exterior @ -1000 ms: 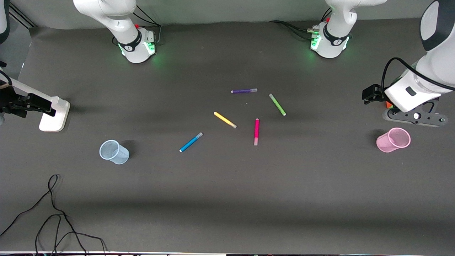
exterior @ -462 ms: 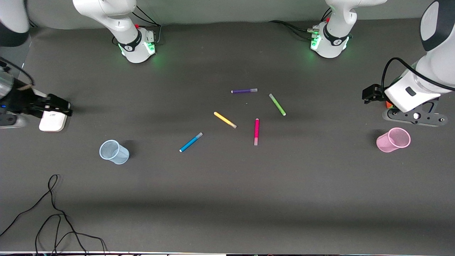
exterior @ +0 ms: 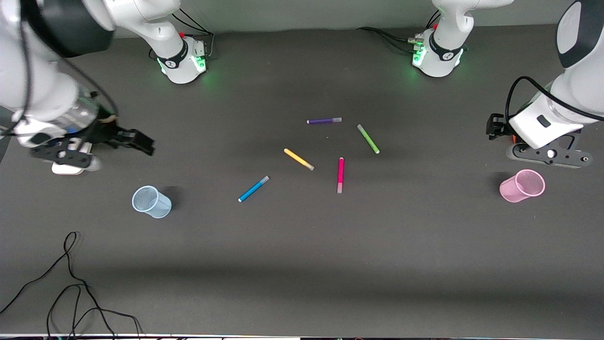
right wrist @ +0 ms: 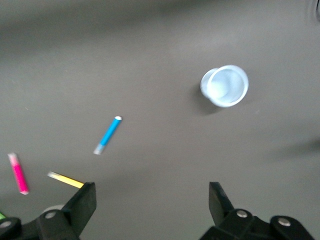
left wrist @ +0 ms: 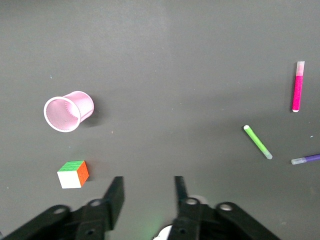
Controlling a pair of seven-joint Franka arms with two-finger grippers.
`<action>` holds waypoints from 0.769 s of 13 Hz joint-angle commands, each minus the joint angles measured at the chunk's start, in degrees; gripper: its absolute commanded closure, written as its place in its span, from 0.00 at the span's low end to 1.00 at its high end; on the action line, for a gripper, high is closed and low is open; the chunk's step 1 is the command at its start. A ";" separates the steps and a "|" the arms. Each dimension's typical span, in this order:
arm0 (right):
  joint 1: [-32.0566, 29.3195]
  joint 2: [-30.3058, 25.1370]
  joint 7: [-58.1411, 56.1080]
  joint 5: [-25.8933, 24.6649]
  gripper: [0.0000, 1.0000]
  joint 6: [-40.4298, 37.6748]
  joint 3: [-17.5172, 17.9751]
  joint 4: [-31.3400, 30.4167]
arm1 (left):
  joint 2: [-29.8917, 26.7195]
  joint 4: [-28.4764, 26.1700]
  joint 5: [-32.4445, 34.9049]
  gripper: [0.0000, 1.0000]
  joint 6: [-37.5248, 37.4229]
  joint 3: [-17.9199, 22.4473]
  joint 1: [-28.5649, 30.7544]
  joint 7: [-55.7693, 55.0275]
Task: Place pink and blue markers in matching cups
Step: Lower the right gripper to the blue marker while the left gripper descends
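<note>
The blue marker (exterior: pixel 253 189) and the pink marker (exterior: pixel 340 175) lie flat mid-table; they also show in the right wrist view, blue (right wrist: pixel 108 134) and pink (right wrist: pixel 18 173). The pale blue cup (exterior: pixel 151 202) stands toward the right arm's end and shows in the right wrist view (right wrist: pixel 225 85). The pink cup (exterior: pixel 522 186) stands toward the left arm's end and shows in the left wrist view (left wrist: pixel 70 111). My right gripper (exterior: pixel 66 153) (right wrist: pixel 152 186) is open and empty, up over the table beside the blue cup. My left gripper (exterior: pixel 547 156) (left wrist: pixel 147 179) is open and empty, beside the pink cup.
A yellow marker (exterior: pixel 298 159), a green marker (exterior: pixel 368 139) and a purple marker (exterior: pixel 324 121) lie farther from the front camera than the pink and blue ones. A colour cube (left wrist: pixel 73 174) sits under the left hand. A white stand base lies under the right hand. Black cables (exterior: pixel 71 283) trail at the near edge.
The right arm has swung in from the table's edge toward the middle, its hand now up beside the blue cup. The left arm has barely shifted. Markers and cups have not moved.
</note>
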 commanded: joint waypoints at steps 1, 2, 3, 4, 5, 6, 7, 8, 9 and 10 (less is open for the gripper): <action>4.57 1.45 16.99 4.40 0.00 2.53 -0.38 -0.06 | 0.21 -0.74 -0.13 0.87 0.32 -0.65 -1.81 -6.11; 6.76 2.07 22.54 4.59 0.00 3.49 -0.38 -0.06 | 0.22 -1.27 -0.13 0.87 1.37 -0.65 -2.87 -7.34; 8.87 2.77 27.73 4.50 0.00 4.37 -0.47 -0.15 | 0.13 -2.93 -0.22 0.88 3.38 -0.65 -4.01 -8.66; 10.55 3.30 33.70 4.50 0.00 4.90 -0.47 -0.15 | 0.04 -5.12 -0.22 0.90 6.27 -0.65 -5.50 -10.24; 12.22 3.91 39.67 4.24 0.00 5.26 -0.56 -0.24 | 0.13 -7.67 -0.74 0.90 9.87 -0.65 -7.25 -13.04; 13.80 4.09 44.34 3.81 0.00 5.70 -0.56 -1.28 | 0.21 -10.39 -1.01 0.87 13.99 -0.65 -9.01 -16.11; 14.95 3.83 46.91 3.02 0.00 7.18 -0.56 -3.12 | 0.74 -13.38 -1.01 0.80 18.47 -0.65 -10.86 -18.67; 15.48 3.57 47.37 2.66 0.00 8.67 -0.56 -5.32 | 2.05 -15.15 -1.53 0.79 21.65 -0.65 -11.92 -20.43; 15.66 3.65 47.90 2.66 0.00 9.99 -0.56 -6.56 | 3.98 -15.51 -2.58 0.78 23.60 -0.74 -12.80 -22.02; 15.66 3.83 49.65 2.66 0.00 11.57 -0.56 -7.87 | 6.00 -15.43 -3.63 0.77 24.92 -0.65 -14.11 -24.03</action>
